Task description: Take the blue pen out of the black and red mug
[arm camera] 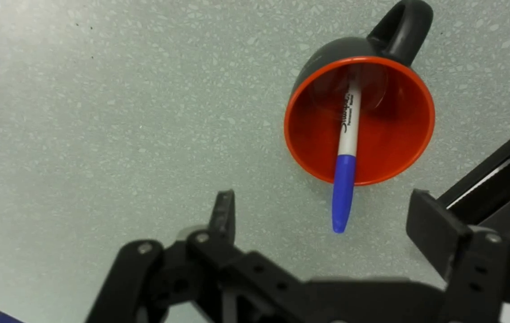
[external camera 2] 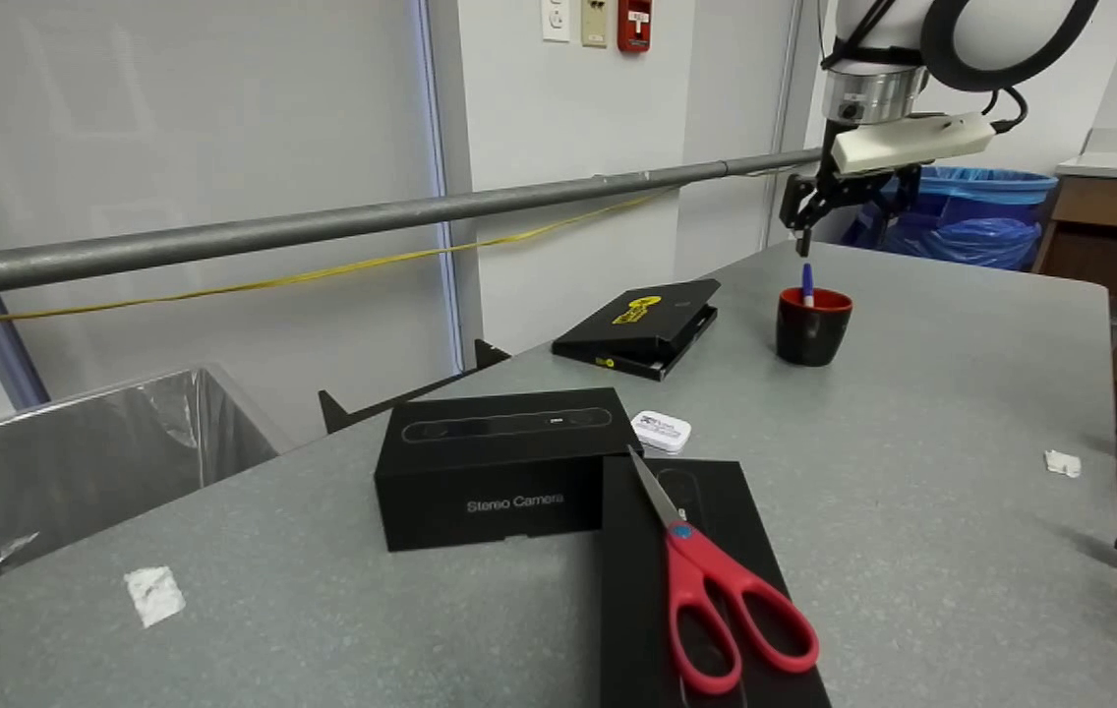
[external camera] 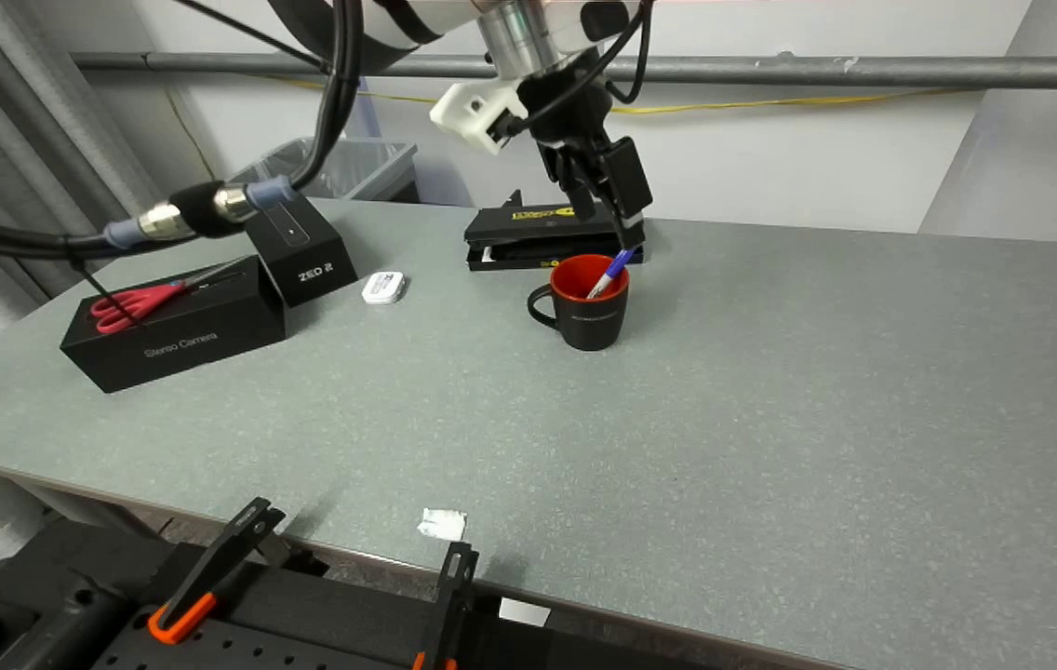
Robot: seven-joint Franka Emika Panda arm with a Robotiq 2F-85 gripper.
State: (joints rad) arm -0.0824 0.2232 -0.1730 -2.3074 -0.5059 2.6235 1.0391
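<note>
The black and red mug point(external camera: 592, 326) stands upright on the table; it also shows in an exterior view point(external camera 2: 809, 336) and the wrist view point(arm camera: 401, 148). The blue pen point(arm camera: 345, 179) leans inside it, with a white printed barrel down in the mug and its blue cap sticking out past the rim. The pen also shows in both exterior views point(external camera: 619, 263) point(external camera 2: 807, 281). My gripper point(arm camera: 322, 196) is open above the mug. In the wrist view its fingers stand wide apart, one on each side of the pen cap, not touching it.
A flat black box with yellow print point(external camera: 542, 223) lies just behind the mug, near one finger. Black camera boxes point(external camera: 180, 340) point(external camera 2: 509, 472) with red scissors point(external camera 2: 716, 590) on top and a small white case point(external camera: 384, 288) lie farther off. A wall pipe point(external camera: 826, 71) runs behind the table.
</note>
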